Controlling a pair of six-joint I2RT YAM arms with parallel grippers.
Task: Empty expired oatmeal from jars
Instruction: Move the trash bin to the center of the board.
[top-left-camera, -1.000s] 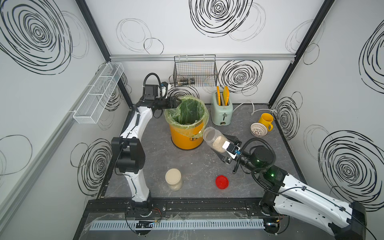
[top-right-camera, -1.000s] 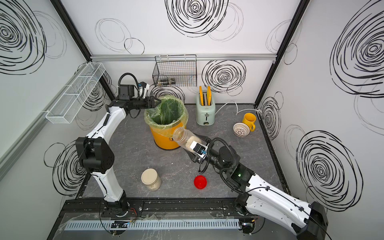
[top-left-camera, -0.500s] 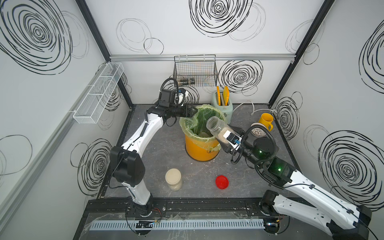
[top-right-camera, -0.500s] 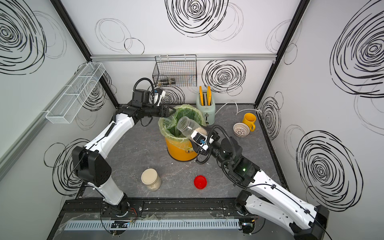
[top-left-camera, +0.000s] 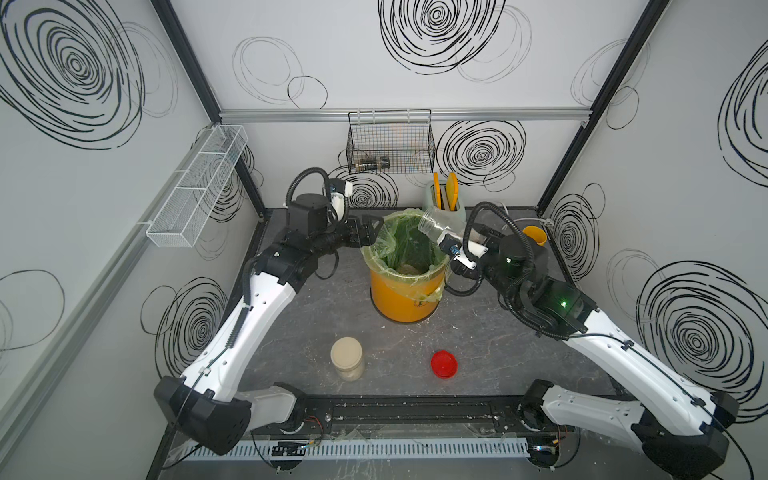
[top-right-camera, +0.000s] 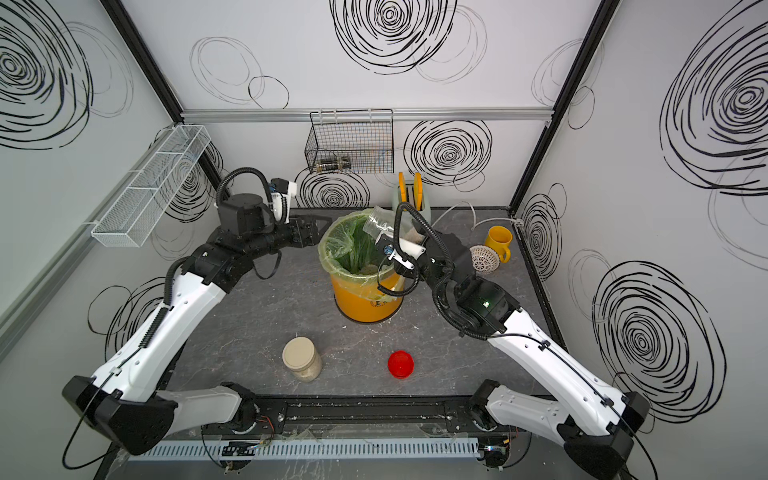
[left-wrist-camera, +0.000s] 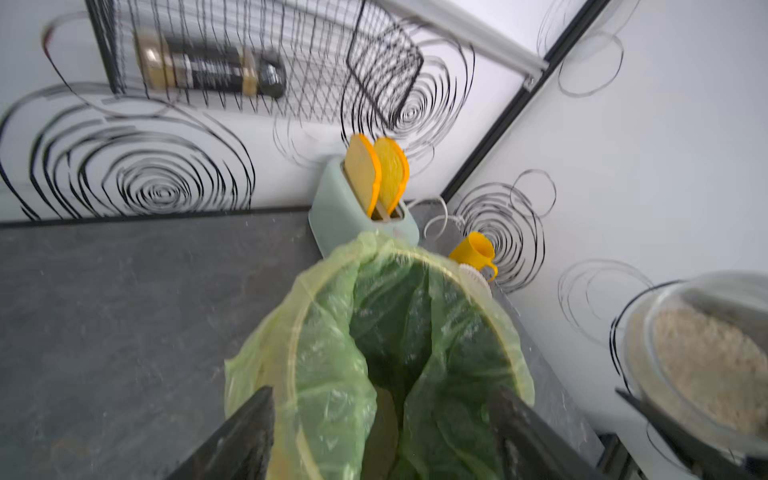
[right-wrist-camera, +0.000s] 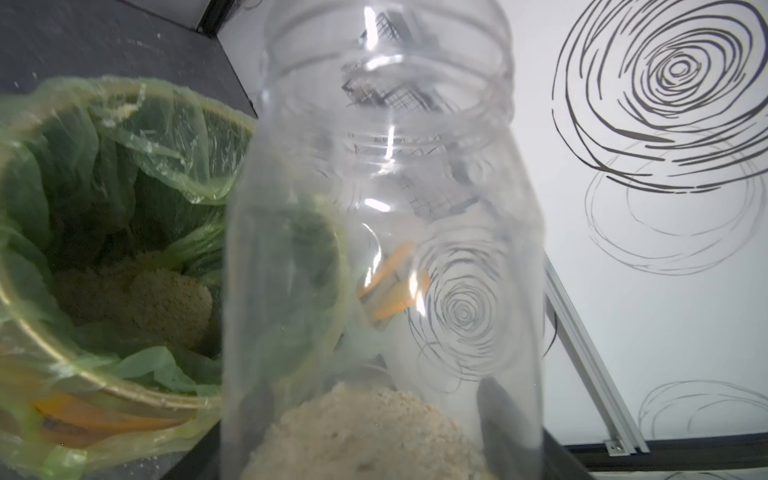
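R claw (top-left-camera: 448, 243) clamped on open jar (top-left-camera: 436, 224), tilted, mouth above bucket (top-left-camera: 405, 299) rim; oatmeal (right-wrist-camera: 365, 432) sits at jar's base. L claw (top-left-camera: 371, 228) apart, empty, beside bucket rim.

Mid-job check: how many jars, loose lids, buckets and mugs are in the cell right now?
Jars: 2, the open jar and the capped jar
Loose lids: 1, the red lid
Buckets: 1, the orange bucket
Mugs: 1, the yellow mug
Total: 5
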